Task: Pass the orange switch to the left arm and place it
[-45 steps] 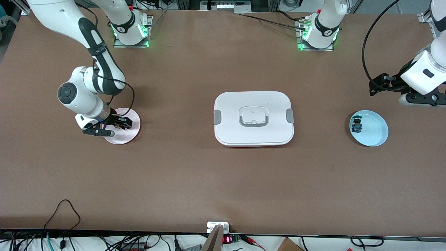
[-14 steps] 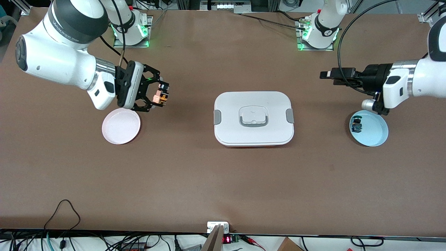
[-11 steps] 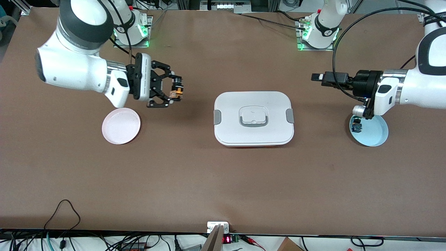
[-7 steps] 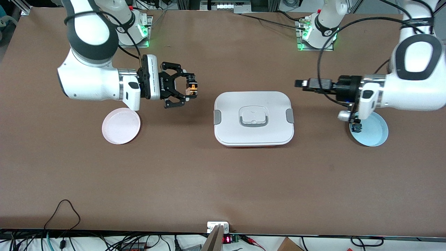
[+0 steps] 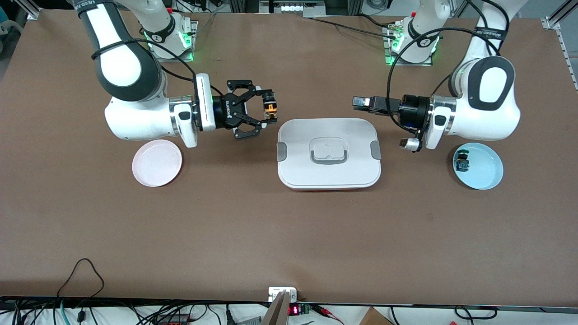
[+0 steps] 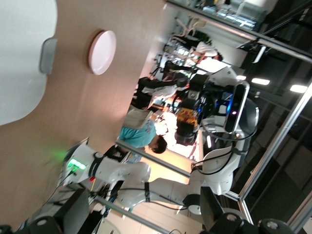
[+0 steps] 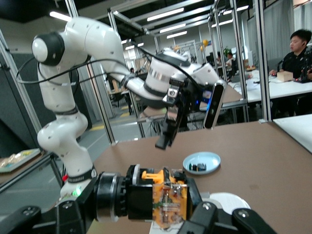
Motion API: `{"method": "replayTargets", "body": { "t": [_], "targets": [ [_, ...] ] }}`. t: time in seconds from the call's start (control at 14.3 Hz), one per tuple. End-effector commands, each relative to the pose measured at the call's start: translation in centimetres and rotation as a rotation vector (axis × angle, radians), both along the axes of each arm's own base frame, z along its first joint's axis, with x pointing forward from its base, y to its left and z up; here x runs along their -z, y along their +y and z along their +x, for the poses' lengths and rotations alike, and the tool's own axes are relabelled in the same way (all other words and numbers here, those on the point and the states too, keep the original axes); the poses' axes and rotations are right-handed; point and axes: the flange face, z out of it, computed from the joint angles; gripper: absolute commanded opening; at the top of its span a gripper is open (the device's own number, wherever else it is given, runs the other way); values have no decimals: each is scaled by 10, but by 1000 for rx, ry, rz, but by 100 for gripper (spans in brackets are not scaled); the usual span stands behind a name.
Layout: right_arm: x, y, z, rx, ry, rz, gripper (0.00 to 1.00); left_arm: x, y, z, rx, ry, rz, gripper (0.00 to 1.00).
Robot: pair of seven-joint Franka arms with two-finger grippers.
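Note:
The orange switch [image 5: 271, 108] hangs in the air with my right gripper [image 5: 268, 106] shut on it, over the table between the pink plate [image 5: 157, 163] and the white box [image 5: 328, 153]. In the right wrist view the switch [image 7: 168, 199] shows its clear orange body and black collar between the jaws. My left gripper [image 5: 361, 103] is open and holds nothing. It hovers by the box's corner at the left arm's end and points toward the right gripper. The box [image 6: 19, 58] lies shut at the table's middle.
A blue plate [image 5: 478, 165] at the left arm's end holds a small teal-capped switch [image 5: 462, 161]. The pink plate is bare. Cables and a small device [image 5: 282, 294] line the table edge nearest the front camera.
My right arm has carried the switch from over the pink plate toward the box. My left arm has swung from over the blue plate toward the box, still open.

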Motion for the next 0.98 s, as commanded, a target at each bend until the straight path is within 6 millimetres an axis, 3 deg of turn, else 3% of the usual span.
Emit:
{"method": "replayTargets", "body": {
  "t": [0.0, 0.21, 0.35, 0.7, 0.84, 0.91],
  "targets": [
    [4, 19, -2, 51, 6, 19, 7, -10, -45, -10, -108, -64, -76, 100],
    [1, 36, -9, 86, 48, 42, 7, -14, -86, -18, -191, -110, -79, 100],
    [2, 42, -11, 113, 59, 37, 7, 3, -103, -20, -205, -139, -45, 100],
    [0, 56, -19, 126, 69, 45, 7, 12, -123, -21, -288, -144, -99, 95],
    [-1, 57, -19, 129, 67, 44, 7, 12, -123, -21, -289, -153, -100, 88],
    [-1, 58, -20, 126, 69, 44, 7, 13, -124, -21, -290, -149, -102, 76]
  ]
}}
